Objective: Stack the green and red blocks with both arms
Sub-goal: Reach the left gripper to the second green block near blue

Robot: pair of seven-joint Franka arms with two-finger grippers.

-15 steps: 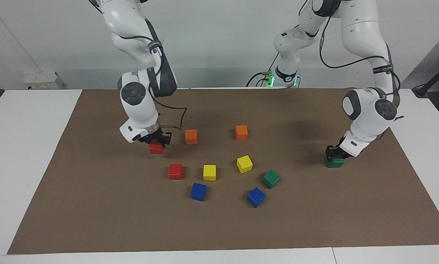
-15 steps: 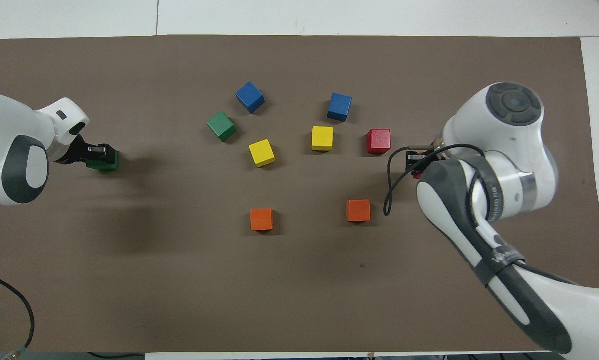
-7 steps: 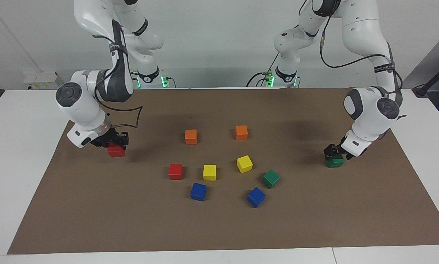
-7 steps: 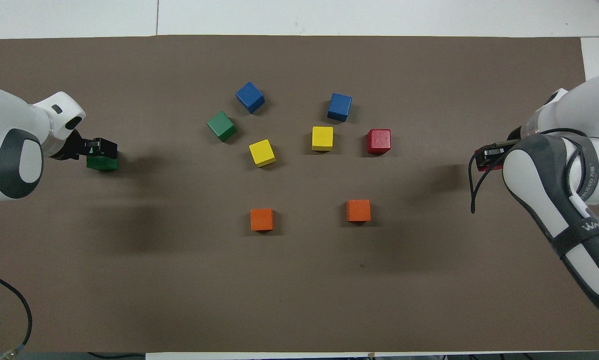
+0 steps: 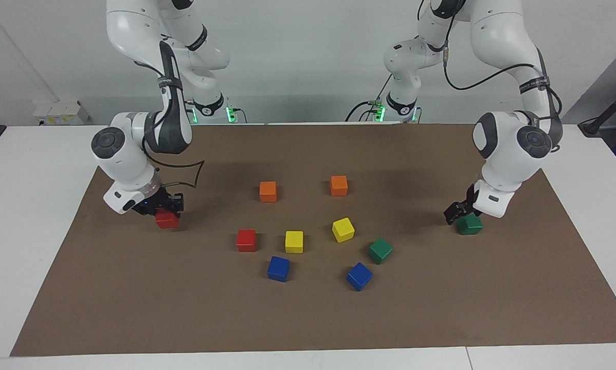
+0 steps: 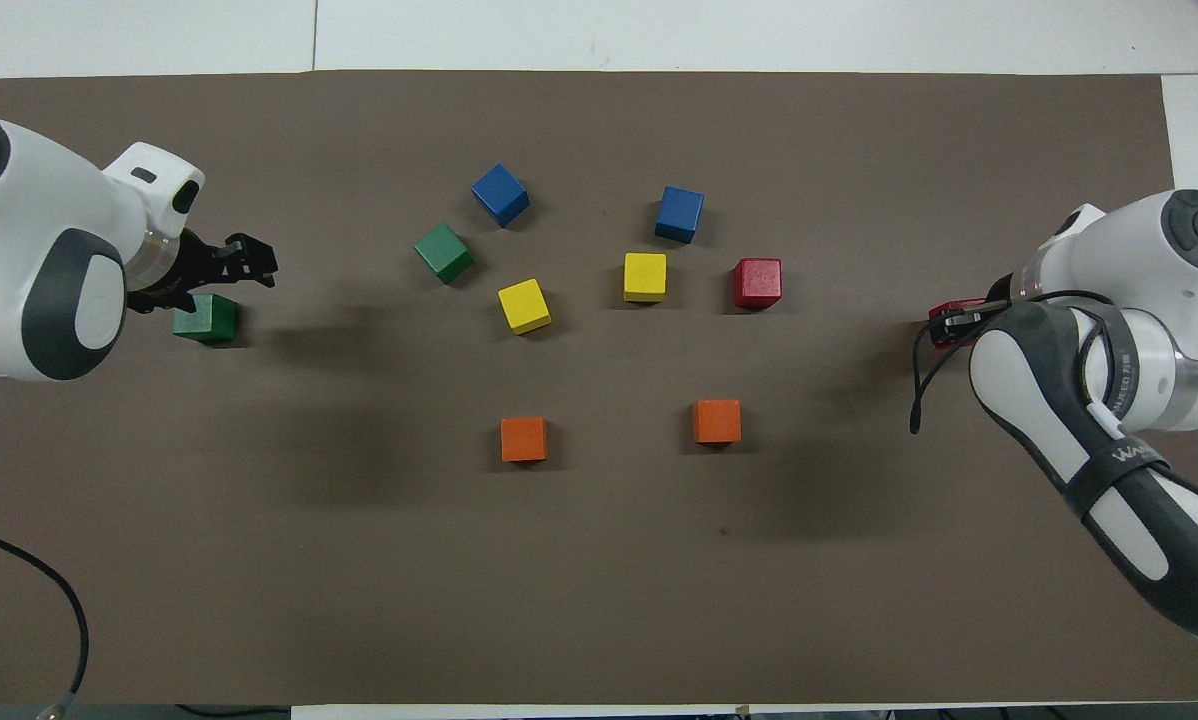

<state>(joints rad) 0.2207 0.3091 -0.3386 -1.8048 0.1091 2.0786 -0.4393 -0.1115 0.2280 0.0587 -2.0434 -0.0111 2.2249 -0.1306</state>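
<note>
My right gripper (image 5: 165, 209) is shut on a red cube (image 5: 167, 220) and holds it low at the mat's right-arm end; only the cube's edge (image 6: 955, 308) shows in the overhead view, beside the gripper (image 6: 949, 322). My left gripper (image 5: 455, 211) is open and empty, raised just beside a green cube (image 5: 470, 224) that rests on the mat at the left-arm end. From overhead the gripper (image 6: 236, 262) overlaps this cube's edge. A second red cube (image 5: 246, 240) (image 6: 757, 282) and a second green cube (image 5: 380, 250) (image 6: 444, 252) lie loose mid-mat.
A brown mat (image 5: 308, 318) covers the table. Two orange cubes (image 5: 268, 191) (image 5: 339, 185) lie nearer the robots. Two yellow cubes (image 5: 294, 241) (image 5: 343, 229) and two blue cubes (image 5: 278, 268) (image 5: 359, 276) lie among the loose red and green ones.
My right gripper carried the red cube from mid-mat out to the right-arm end and lowered it. My left gripper let go of the green cube and lifted off it.
</note>
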